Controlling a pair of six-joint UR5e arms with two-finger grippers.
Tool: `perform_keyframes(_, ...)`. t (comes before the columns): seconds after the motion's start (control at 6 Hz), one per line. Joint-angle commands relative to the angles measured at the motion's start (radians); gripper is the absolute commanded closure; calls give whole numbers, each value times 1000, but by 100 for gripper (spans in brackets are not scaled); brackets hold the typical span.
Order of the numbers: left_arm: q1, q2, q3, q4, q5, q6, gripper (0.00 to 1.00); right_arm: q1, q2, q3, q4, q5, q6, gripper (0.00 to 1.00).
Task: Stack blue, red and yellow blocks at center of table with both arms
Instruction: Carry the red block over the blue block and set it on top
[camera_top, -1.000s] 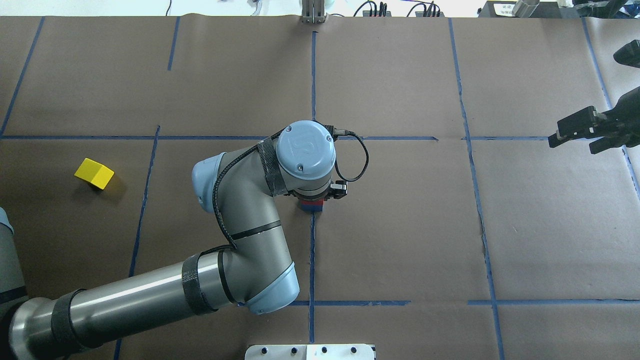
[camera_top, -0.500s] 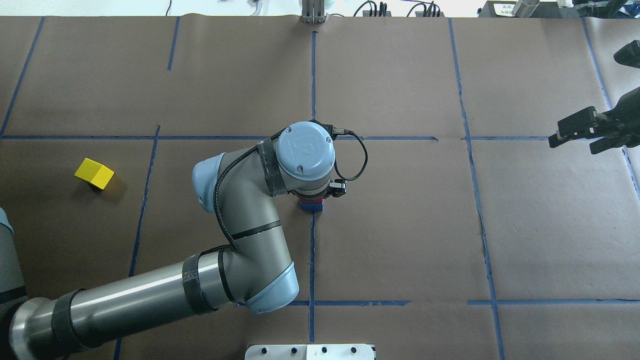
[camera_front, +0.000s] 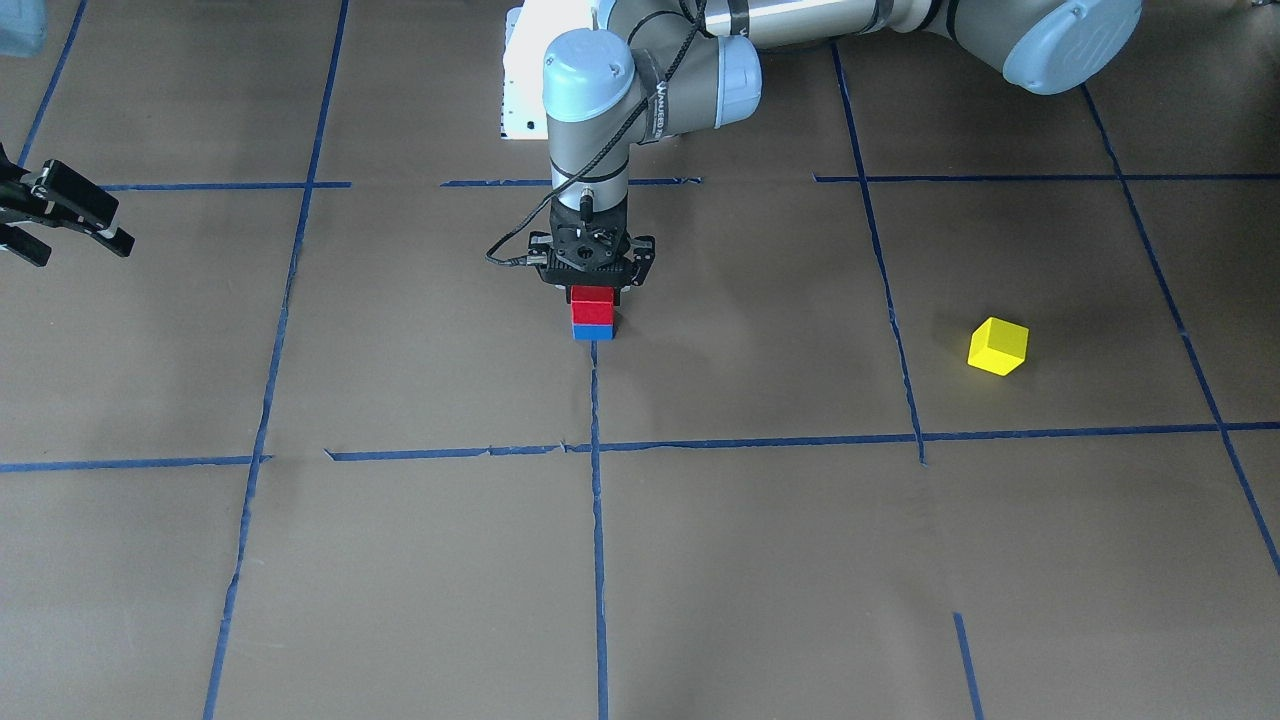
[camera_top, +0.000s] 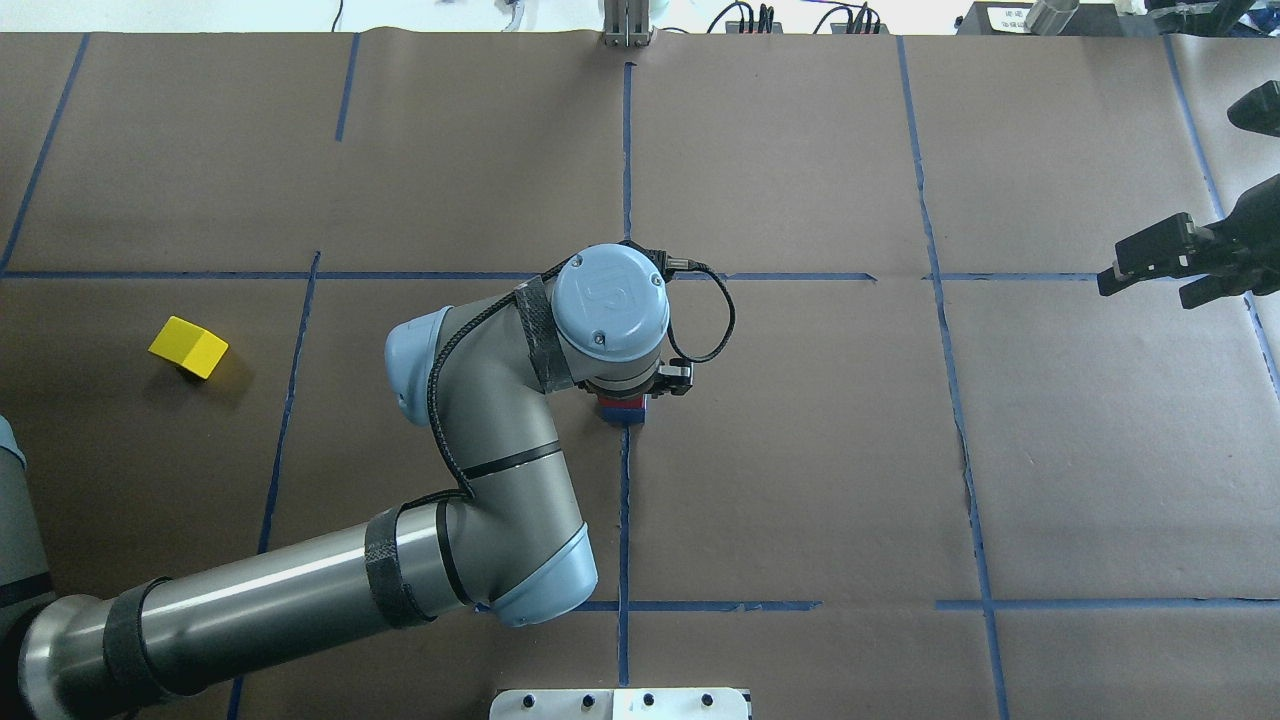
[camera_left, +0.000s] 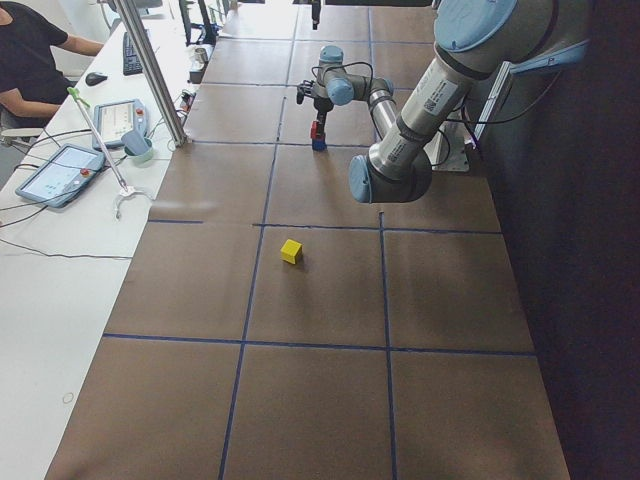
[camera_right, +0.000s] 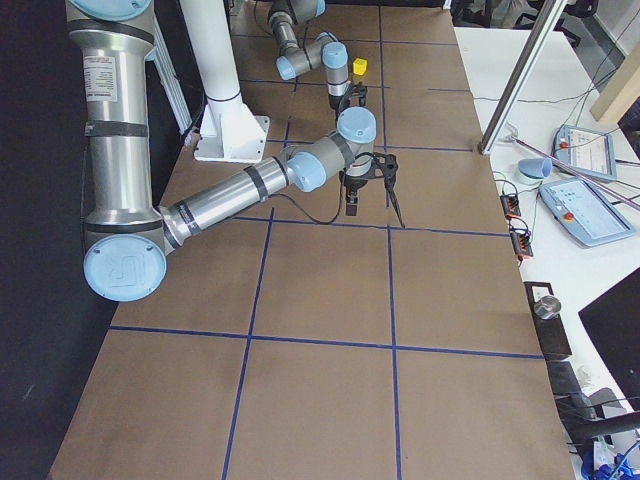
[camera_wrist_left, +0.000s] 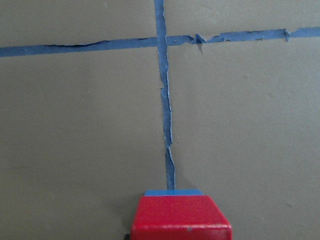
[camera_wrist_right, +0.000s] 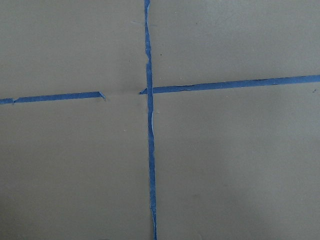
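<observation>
The red block (camera_front: 591, 298) sits on the blue block (camera_front: 592, 331) at the table's centre, on a tape line. My left gripper (camera_front: 591, 288) is straight above them and is opening around the red block; the wrist hides most of it in the overhead view (camera_top: 640, 392). The left wrist view shows the red block (camera_wrist_left: 180, 217) close below, with the blue block's edge (camera_wrist_left: 172, 192) behind it. The yellow block (camera_top: 188, 346) lies alone far out on my left side (camera_front: 998, 347). My right gripper (camera_top: 1148, 285) is open and empty at the far right, above bare paper.
Brown paper with blue tape lines (camera_top: 625, 520) covers the table. A white base plate (camera_top: 620, 703) sits at the near edge. An operator's bench with tablets (camera_left: 60, 170) runs along the far side.
Almost nothing. My left wrist has shifted by only a few pixels over the stack. The right arm and the yellow block have not moved.
</observation>
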Motion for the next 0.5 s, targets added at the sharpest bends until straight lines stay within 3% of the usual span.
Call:
perform_keyframes(0.0,0,-2,-22,4,-10,1,0,-1,3,-2,0,0,5,0)
perform_keyframes(0.17,-3,6,-83,15,-10,0,0,-2,6,-2,0,-3,12,0)
perform_keyframes(0.33,-17,70,-215,16,-10,0,0,-2,6,-4,0,-2,12,0)
